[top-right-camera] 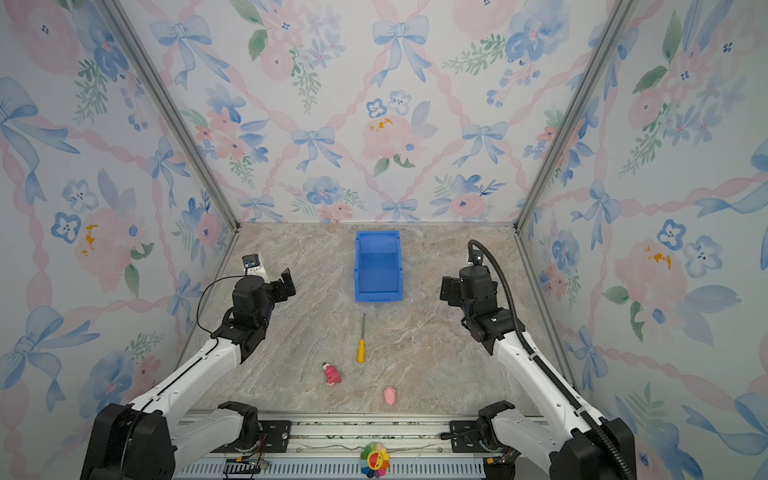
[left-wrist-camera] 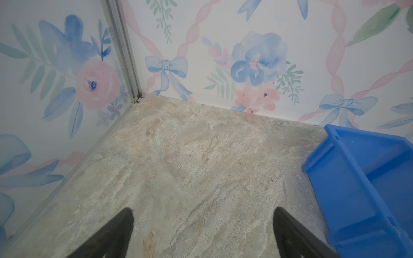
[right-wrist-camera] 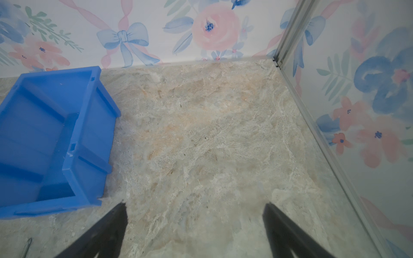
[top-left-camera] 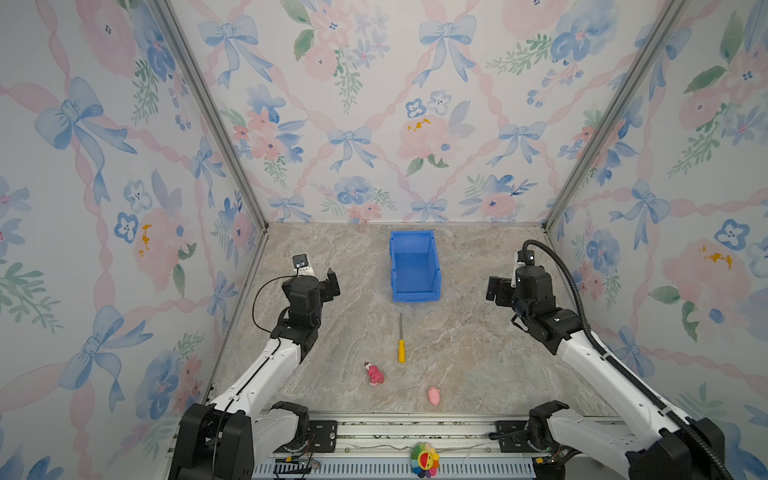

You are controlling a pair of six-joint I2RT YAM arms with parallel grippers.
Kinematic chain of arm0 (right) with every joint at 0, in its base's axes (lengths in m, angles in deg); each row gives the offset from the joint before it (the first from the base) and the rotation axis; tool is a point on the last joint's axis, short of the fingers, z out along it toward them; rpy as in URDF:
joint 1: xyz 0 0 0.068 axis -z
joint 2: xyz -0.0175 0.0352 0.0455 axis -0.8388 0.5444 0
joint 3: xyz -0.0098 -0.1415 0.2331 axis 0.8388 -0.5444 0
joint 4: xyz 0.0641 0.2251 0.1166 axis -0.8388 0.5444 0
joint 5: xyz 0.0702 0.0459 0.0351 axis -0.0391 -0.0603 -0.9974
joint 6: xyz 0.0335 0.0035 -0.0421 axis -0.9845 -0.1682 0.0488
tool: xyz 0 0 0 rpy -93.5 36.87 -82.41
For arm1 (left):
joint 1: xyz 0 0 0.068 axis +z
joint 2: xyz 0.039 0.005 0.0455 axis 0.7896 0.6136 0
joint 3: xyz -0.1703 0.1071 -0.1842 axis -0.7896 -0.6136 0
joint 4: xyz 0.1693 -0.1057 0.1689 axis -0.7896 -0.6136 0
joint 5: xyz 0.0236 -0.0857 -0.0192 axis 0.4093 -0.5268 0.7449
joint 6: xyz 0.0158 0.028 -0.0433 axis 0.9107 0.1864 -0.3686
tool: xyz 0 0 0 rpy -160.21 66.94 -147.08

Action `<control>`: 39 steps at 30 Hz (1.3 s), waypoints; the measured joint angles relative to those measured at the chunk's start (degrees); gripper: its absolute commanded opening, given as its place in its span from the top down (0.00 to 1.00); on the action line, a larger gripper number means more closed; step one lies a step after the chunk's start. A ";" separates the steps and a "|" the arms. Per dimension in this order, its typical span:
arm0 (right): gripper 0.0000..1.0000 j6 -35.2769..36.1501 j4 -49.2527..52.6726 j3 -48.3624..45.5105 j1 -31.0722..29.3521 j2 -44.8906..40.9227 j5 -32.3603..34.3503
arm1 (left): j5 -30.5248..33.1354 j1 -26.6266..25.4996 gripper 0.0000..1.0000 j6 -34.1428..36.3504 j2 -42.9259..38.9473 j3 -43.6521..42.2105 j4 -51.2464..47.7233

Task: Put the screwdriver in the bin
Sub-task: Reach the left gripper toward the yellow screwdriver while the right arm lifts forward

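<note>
Toys are met first: a rainbow flower [top-left-camera: 424, 459] on the front rail, then, on the desk [top-left-camera: 457, 353], a paler pink figure [top-left-camera: 434, 395] and a darker pink figure [top-left-camera: 375, 374], both laid near the front edge. Just beyond them the screwdriver [top-left-camera: 401, 338] [top-right-camera: 362, 338] is laid flat at mid-desk, yellow handle nearest, shaft aimed at the bin. Farther back, the left fingers [top-left-camera: 332, 280] and the right fingers [top-left-camera: 494, 289] are held above the desk to either side, well apart from the screwdriver. In the wrist views both pairs, left fingers [left-wrist-camera: 111, 234] and right fingers [right-wrist-camera: 107, 230], are seen spread wide with nothing gripped. Farther still, between them, the bin [top-left-camera: 415, 296] [top-right-camera: 379, 296] is stood open side up, its low lip turned toward the screwdriver, with only bare desk between lip and shaft tip. The flowered back wall [top-left-camera: 374, 124] is seen just behind.
</note>
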 measured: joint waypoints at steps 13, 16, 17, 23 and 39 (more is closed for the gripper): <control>0.03 -0.74 14.64 4.11 -2.12 -5.07 -5.62 | -6.03 -10.91 0.02 -17.97 4.90 7.78 -24.04; 0.03 -0.74 14.67 4.11 -3.67 -5.31 -7.76 | -7.93 -15.58 0.03 -21.31 7.63 9.62 -27.71; 0.03 -0.74 14.86 4.11 -4.22 -5.29 -8.39 | -8.61 -16.90 0.05 -22.36 8.07 9.99 -28.59; 0.03 0.42 18.05 5.16 -5.33 -3.98 -11.98 | -11.15 -24.02 0.07 -28.30 11.72 11.10 -30.84; 0.03 5.99 20.31 6.64 -4.59 0.61 -24.13 | -12.61 -39.82 0.08 -35.04 30.95 17.73 -32.52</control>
